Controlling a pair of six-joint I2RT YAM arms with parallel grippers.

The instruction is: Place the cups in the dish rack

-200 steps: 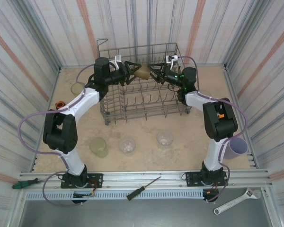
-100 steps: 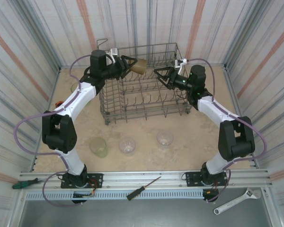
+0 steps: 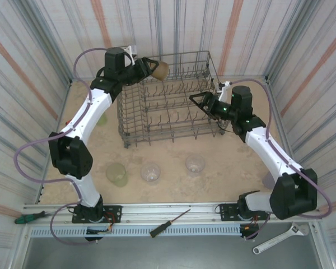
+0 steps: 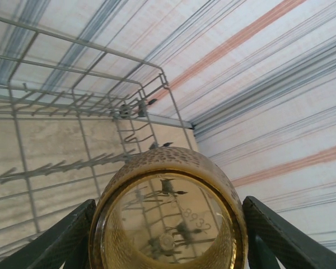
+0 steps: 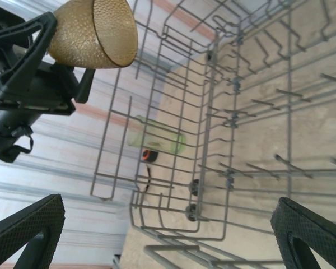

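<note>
Your right gripper [image 3: 196, 101] has let go of the amber cup [image 3: 160, 70] that both grippers shared a second ago. Its jaws now stand wide apart, and it has drawn back over the right side of the dish rack [image 3: 157, 128]. Your left gripper [image 3: 148, 69] alone clamps that cup and has carried it up above the middle of the rack's rear side. Count one amber cup in the air. Three cups stand in a row on the table [image 3: 235, 157] in front of the rack: one yellow-green cup [image 3: 116, 174] and two clear cups [image 3: 151, 171] [image 3: 195, 164]. One further yellow-green cup [image 3: 101, 119] sits left of the rack, partly hidden behind the left arm.
</note>
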